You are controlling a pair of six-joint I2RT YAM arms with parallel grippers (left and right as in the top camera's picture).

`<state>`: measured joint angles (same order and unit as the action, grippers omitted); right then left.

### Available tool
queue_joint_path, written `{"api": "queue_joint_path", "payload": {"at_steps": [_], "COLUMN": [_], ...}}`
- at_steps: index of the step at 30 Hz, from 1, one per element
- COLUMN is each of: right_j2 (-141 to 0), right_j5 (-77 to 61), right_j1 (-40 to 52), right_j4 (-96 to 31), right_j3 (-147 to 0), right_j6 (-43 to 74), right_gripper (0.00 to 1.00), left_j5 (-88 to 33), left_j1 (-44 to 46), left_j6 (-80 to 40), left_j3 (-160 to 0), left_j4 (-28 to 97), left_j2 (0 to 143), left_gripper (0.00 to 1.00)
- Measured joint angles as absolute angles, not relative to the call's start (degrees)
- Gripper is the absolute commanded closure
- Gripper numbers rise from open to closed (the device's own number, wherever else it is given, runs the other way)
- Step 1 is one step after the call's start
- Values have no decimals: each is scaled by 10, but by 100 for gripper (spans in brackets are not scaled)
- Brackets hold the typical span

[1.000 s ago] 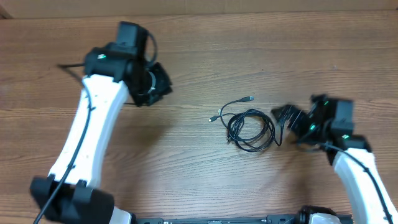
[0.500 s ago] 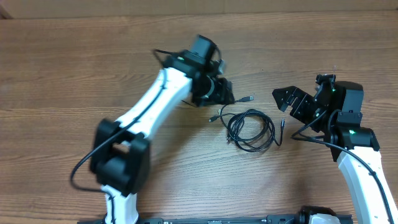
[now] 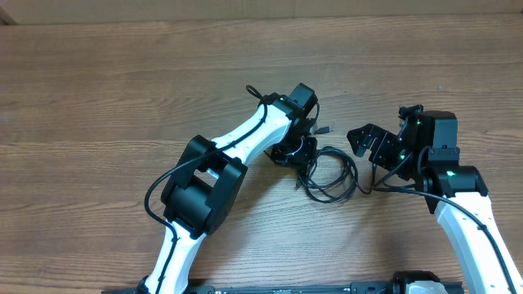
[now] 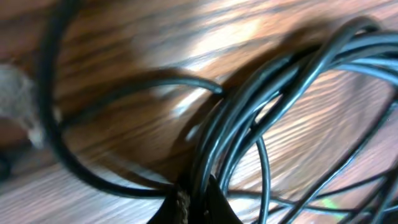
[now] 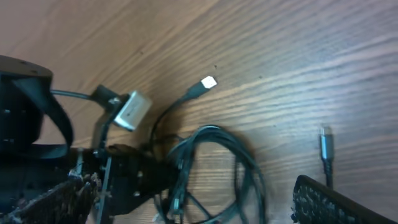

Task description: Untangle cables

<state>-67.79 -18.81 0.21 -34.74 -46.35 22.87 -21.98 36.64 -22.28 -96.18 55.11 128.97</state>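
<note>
A loose coil of thin black cables (image 3: 331, 173) is seen lying on the wooden table (image 3: 98, 98), a little right of the middle in the overhead view. The left gripper (image 3: 302, 153) is set down on the coil's left edge, with its arm stretched diagonally across the table from the near side. In the left wrist view the cables (image 4: 273, 106) fill the picture (blurred and very close). Several strands are gathered there into a bundle that runs straight into the dark fingertips (image 4: 186, 208) at the bottom edge. The jaws are pressed together, pinching those strands. How many strands are caught cannot be told.

The right gripper (image 3: 369, 144) is held just right of the coil, apart from it, with its 2 fingers spread wide and nothing between them. Both of its fingers (image 5: 336, 202) are shown in the right wrist view, at the bottom left and right corners.

In that same view, 1 end is seen leading up out of the cables (image 5: 211, 168) to a silver plug (image 5: 208, 81), which lies flat on the bare wood beyond the loops. A second plug (image 5: 325, 140) is seen on the wood to the right of the coil, just above the right-hand finger. The left gripper (image 5: 124, 180) is shown at the coil's left side, touching it.
</note>
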Motion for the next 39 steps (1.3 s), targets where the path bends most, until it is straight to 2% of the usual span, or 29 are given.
{"api": "queue_joint_path", "payload": {"at_steps": [5, 9, 13, 17, 20, 23, 27, 33, 39], "right_j2": [-691, -696, -697, -697, -698, -702, -718, -743, -766], "right_j5": [-196, -270, -357, -422, -445, -458, -449, -363, -286], "right_j1": [2, 2, 9, 37, 65, 95, 148, 230, 257], "right_j4": [-365, -352, -311, -244, -182, -107, -21, 29, 90], "right_j3": [-463, -463, -463, -463, -463, -462, -462, -462, -461], "right_j6": [229, 229, 227, 258, 307, 361, 422, 513, 591], "right_gripper": [0, 0, 21, 32, 27, 26, 30, 32, 38], "left_j5": [-142, -116, -103, -102, -102, -102, -102, -102, -101], "left_j1": [339, 299, 278, 285, 288, 288, 288, 288, 284], "left_j6": [-221, -194, -146, -94, -72, -66, -78, -122, -150], "left_j3": [-993, -1026, -1044, -1059, -1063, -1063, -1062, -1062, -1062], "left_j4": [664, 670, 659, 660, 661, 665, 675, 679, 685], "left_j2": [1286, 1238, 1136, 1028, 982, 969, 970, 970, 970], "left_gripper": [96, 96, 96, 96, 96, 96, 96, 96, 96]}}
